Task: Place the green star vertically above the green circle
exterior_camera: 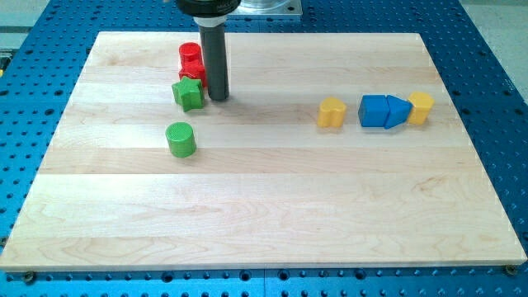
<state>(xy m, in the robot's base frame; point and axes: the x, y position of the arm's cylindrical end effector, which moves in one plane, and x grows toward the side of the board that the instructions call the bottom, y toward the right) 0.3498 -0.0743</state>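
My tip [218,97] rests on the wooden board [264,214], just beside the green star [188,94] on its right, close enough that I cannot tell whether they touch. There is no gripper here, only the rod, so nothing is held. The green star lies toward the view's top from the green circle [181,139], slightly to its right, the 2 apart. 2 red blocks [191,61] sit touching behind the star, beside the rod. Well to the view's right: a yellow block [332,112], a blue cube [374,110] touching a blue wedge-like block [398,111], then another yellow block [421,107]. No containers appear.
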